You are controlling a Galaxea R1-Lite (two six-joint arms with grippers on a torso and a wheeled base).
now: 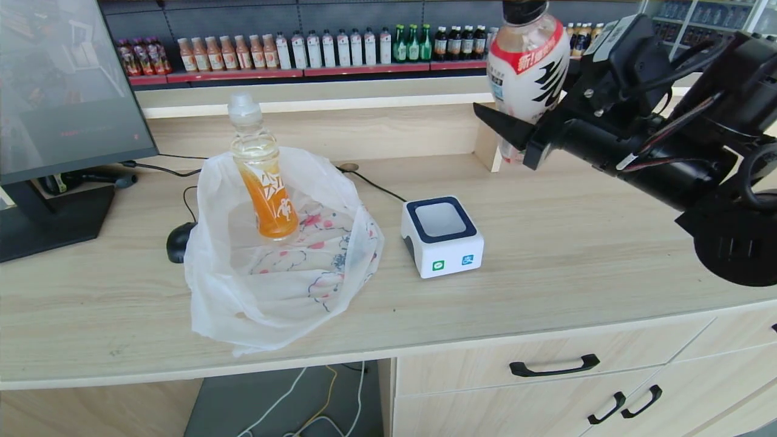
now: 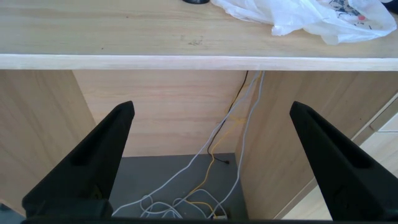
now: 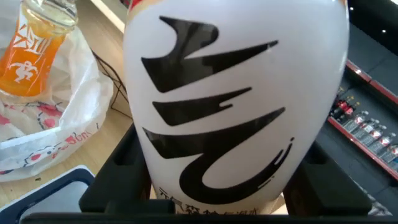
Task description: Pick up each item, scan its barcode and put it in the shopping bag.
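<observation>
White bottle (image 1: 525, 67) sits upper right of the head frame, clenched low on its body by your right pincer (image 1: 523, 136). Left pincer (image 2: 211, 106) is released, hanging below the bench (image 1: 576, 243) edge.

Risks:
- Low grip, tall bottle: tilting it toward the scanner (image 1: 441, 235) could let it pivot or slip.
- Barcode not visible, so you may present the wrong face.
- Shopping bag (image 1: 279, 261) is slumped with the orange bottle (image 1: 262, 176) upright inside. A careless drop likely topples it.
</observation>
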